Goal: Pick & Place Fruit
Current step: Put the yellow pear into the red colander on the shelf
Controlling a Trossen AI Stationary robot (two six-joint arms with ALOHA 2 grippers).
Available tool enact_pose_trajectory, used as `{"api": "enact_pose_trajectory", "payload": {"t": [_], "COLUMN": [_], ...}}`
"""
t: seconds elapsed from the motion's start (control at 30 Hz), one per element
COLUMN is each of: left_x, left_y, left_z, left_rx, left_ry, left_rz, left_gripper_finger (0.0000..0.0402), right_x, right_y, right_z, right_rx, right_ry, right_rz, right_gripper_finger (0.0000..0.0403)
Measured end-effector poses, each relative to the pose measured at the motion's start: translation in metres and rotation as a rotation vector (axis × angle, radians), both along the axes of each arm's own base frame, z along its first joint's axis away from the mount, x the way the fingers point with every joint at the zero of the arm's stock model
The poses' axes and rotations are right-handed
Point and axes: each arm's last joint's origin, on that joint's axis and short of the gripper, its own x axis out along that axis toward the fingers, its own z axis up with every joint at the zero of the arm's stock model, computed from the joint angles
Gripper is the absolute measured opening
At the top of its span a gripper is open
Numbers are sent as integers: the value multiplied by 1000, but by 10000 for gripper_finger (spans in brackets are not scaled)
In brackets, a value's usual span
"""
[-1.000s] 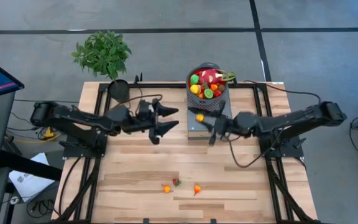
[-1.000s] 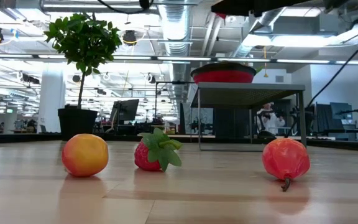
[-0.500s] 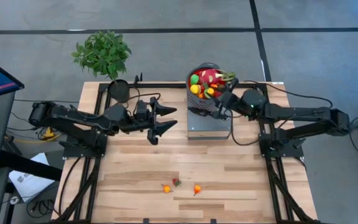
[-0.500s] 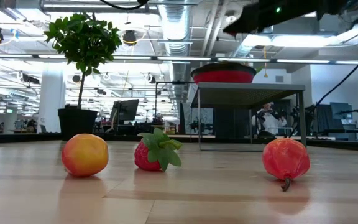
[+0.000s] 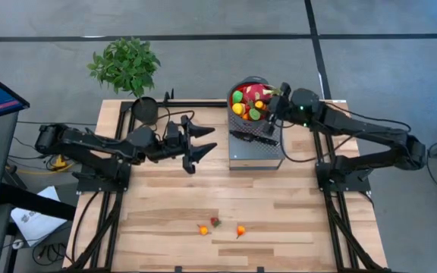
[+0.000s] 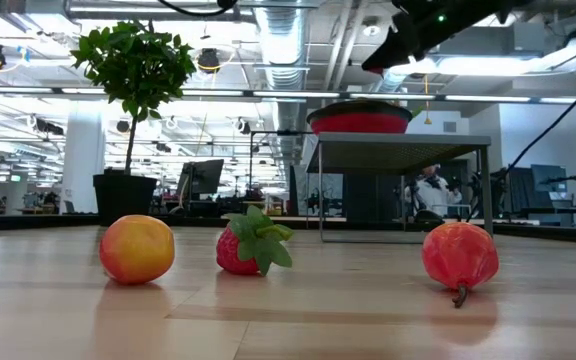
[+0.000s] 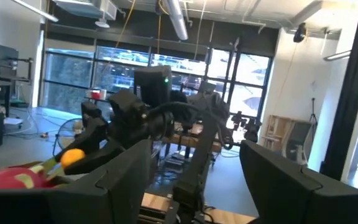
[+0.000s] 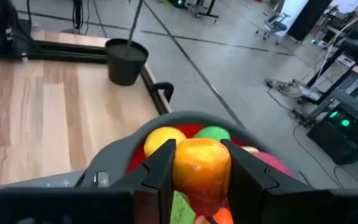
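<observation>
We find the right gripper [image 8: 194,168] clamped on an orange fruit [image 8: 202,167] above the bowl [image 5: 243,127]; left gripper [image 5: 203,142] gapes empty.

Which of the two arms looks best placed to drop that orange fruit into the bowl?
The right one. Its right gripper already clamps the orange fruit directly above the fruit-filled bowl. The left gripper hangs open and empty over the table, beside the bowl's stand.

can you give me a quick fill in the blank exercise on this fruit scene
1. The right tool is shut on an ____ fruit.
2. It hangs over the red ____ of fruit on the grey stand.
3. ____ fruits lie on the table near its front edge.
4. The left tool is ____.

Missing words: orange; bowl; three; open
</observation>
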Motion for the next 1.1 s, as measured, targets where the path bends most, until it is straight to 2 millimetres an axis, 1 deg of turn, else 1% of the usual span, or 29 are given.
{"api": "enact_pose_trajectory", "payload": {"t": [0.1, 0.17, 0.23, 0.33, 0.5, 0.7, 0.8, 1.1], "left_x": [0, -3, -6, -10, -14, -16, -16, -17], "left_y": [4, 7, 13, 20, 27, 34, 38, 47], "left_z": [-1, 0, 1, 3, 4, 3, 3, 0], "left_rx": [1, 2, 3, 0, 0, -1, -1, -3], "left_ry": [9, 33, 56, 72, 89, 108, 111, 146], "left_rz": [14, 25, 46, 78, 100, 128, 142, 174], "left_gripper_finger": [242, 241, 239, 235, 229, 225, 225, 220], "right_x": [-3, -5, -3, 2, 15, 19, 19, 10], "right_y": [-6, -10, -15, -23, -36, -42, -42, -41], "right_z": [8, 9, 6, -3, -19, -25, -25, -15], "right_rx": [8, 21, 39, 77, 102, 107, 102, 62], "right_ry": [-5, -17, -15, 9, 47, 56, 52, 35], "right_rz": [15, 43, 62, 42, 21, 8, 2, -77], "right_gripper_finger": [103, 103, 103, 103, 103, 105, 124, 212]}}
